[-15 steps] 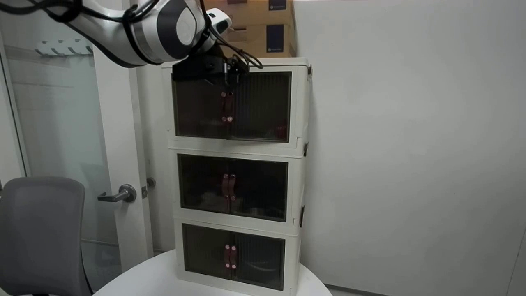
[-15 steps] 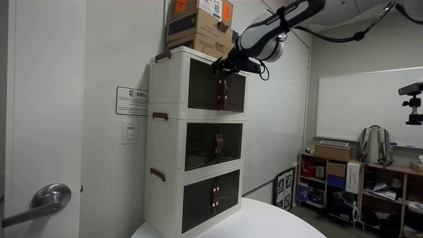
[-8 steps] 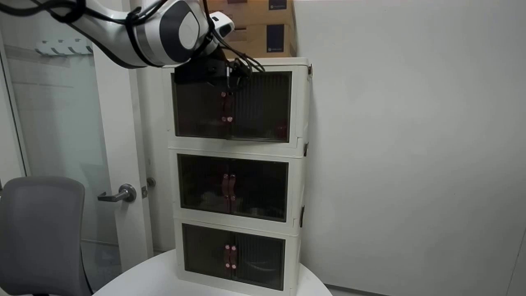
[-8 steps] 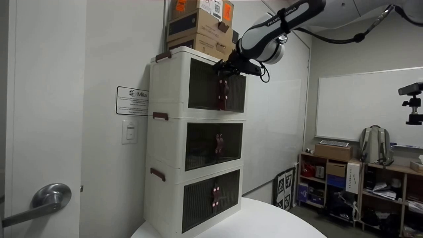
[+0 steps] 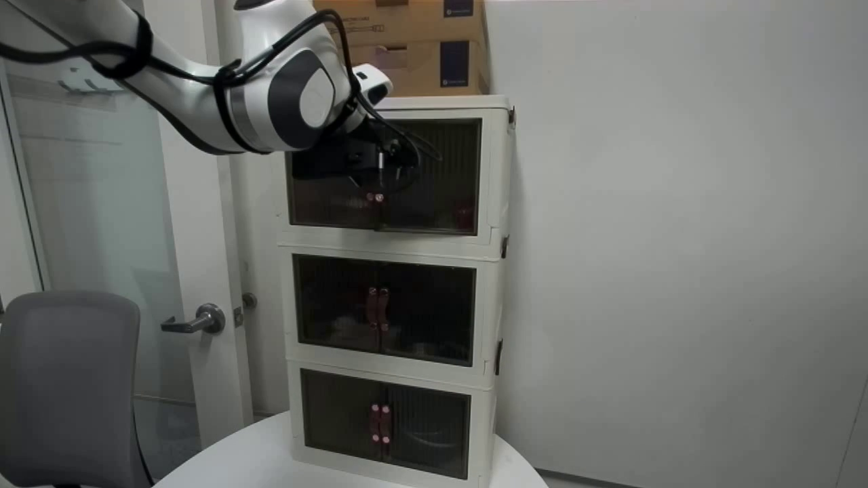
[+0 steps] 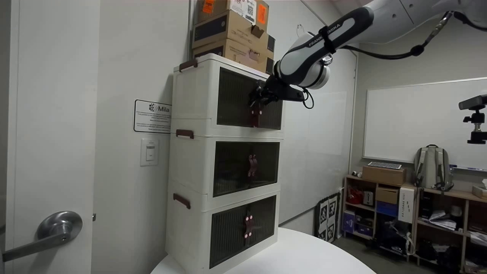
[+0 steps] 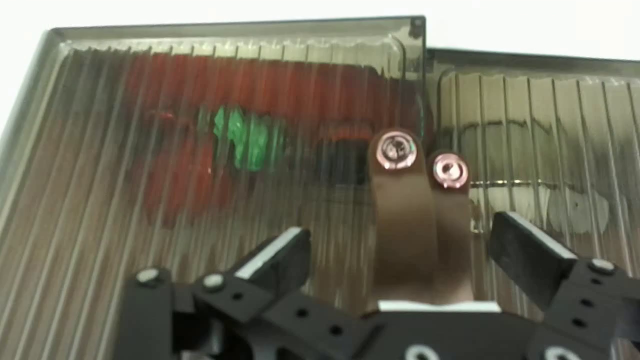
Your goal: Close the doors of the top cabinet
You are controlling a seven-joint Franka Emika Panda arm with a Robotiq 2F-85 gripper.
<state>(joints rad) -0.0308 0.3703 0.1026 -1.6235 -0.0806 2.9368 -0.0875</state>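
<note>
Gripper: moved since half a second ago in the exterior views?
Yes, down: in both exterior views the gripper now sits lower relative to the top cabinet, which has stayed put.

In an exterior view the arm (image 5: 190, 96) slants in from the upper left, its wrist (image 5: 315, 98) near the upper middle of the frame. In the wrist view the gripper (image 7: 401, 242) sits along the bottom, its two black fingers (image 7: 295, 258) spread well apart, one just left of centre, the other toward the right.
</note>
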